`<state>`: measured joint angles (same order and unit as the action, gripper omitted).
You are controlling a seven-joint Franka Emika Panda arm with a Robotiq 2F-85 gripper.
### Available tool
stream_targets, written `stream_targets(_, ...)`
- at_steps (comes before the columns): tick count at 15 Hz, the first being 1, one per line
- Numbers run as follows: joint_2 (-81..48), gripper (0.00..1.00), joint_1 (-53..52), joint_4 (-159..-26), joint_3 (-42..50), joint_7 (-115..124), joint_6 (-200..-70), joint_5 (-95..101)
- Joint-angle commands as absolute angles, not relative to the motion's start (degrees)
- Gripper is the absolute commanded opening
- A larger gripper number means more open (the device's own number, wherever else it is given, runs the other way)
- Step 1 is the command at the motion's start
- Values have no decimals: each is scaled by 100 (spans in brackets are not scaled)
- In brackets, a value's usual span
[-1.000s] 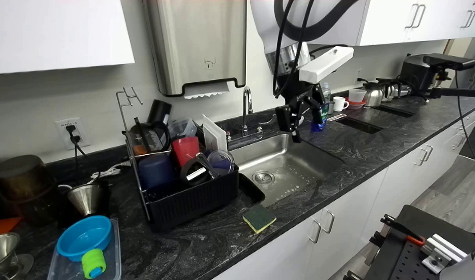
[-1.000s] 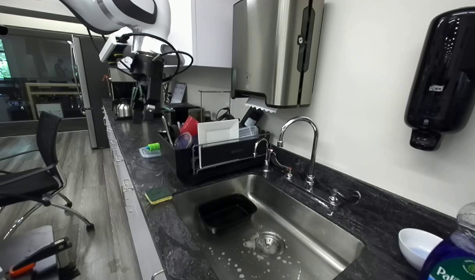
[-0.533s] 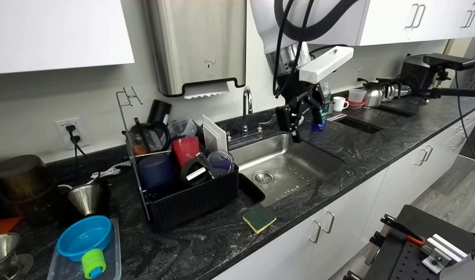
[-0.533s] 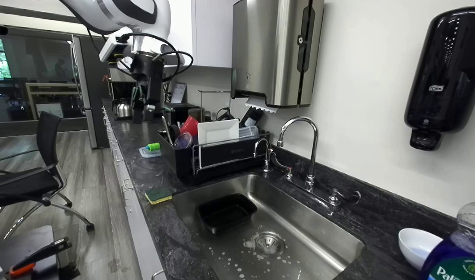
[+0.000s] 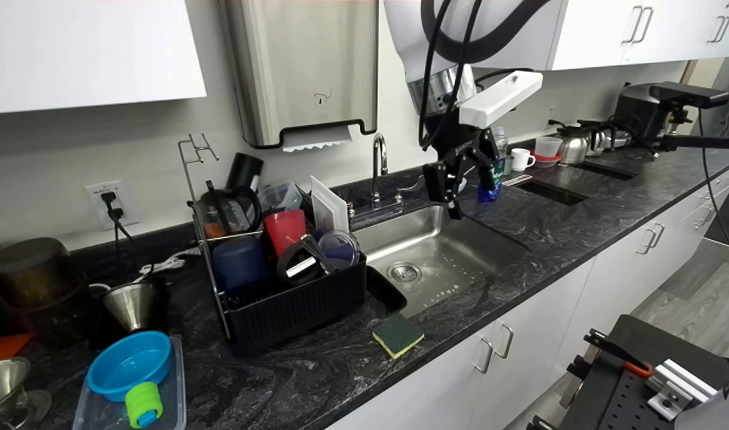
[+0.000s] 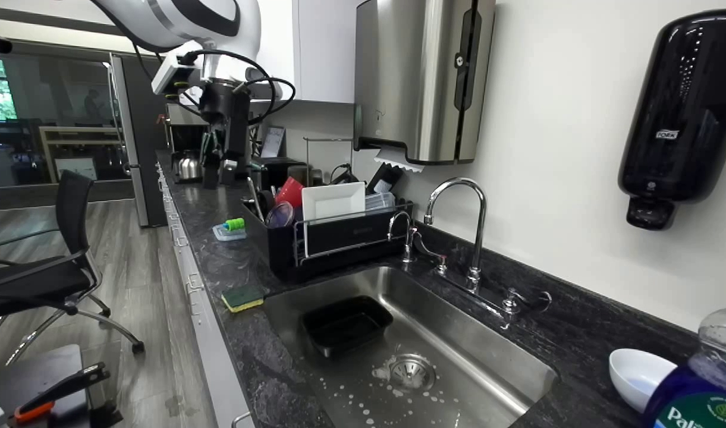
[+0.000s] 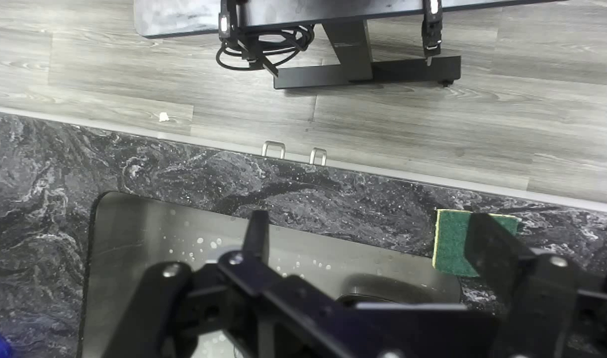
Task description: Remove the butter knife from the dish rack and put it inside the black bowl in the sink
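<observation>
The black dish rack (image 5: 298, 313) stands beside the sink (image 5: 448, 251) and also shows in an exterior view (image 6: 273, 252). Metal utensil handles (image 5: 318, 254) stick up at its front, also in an exterior view (image 6: 255, 199); I cannot tell which is the butter knife. The black bowl (image 6: 346, 326) is rectangular and sits empty in the sink, partly hidden by the rack in an exterior view (image 5: 387, 289). My gripper (image 5: 468, 188) is open and empty, high above the sink, apart from rack and bowl. In the wrist view its fingers (image 7: 373, 236) are wide apart.
A green sponge (image 5: 398, 335) lies on the counter edge by the rack. A faucet (image 6: 475, 238) rises behind the sink. The rack also holds a white plate (image 6: 333, 202) and a red cup (image 5: 285, 230). A paper towel dispenser (image 5: 307, 65) hangs above.
</observation>
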<state>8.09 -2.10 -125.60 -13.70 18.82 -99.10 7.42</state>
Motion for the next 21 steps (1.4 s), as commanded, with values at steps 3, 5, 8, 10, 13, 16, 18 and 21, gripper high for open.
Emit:
stream_targets(3, 800, 100, -384, -12550, -1204, 1901, -9897, 761)
stream_targets(5, 800, 100, -384, -12550, -1204, 1902, -9897, 761)
stream_targets(8, 800, 100, -384, -12550, -1204, 1901, -9897, 761)
stream_targets(10, 842, 100, -417, -12646, -1138, 1715, -10097, 597)
stream_targets(13, 861, 100, -486, -12752, -1005, 1281, -10482, 183)
stream_targets(16, 871, 100, -522, -12853, -880, 686, -10850, -180)
stream_targets(18, 881, 100, -536, -12936, -807, 194, -11137, -343)
stream_targets(21, 867, 100, -545, -13058, -697, -580, -11532, -619)
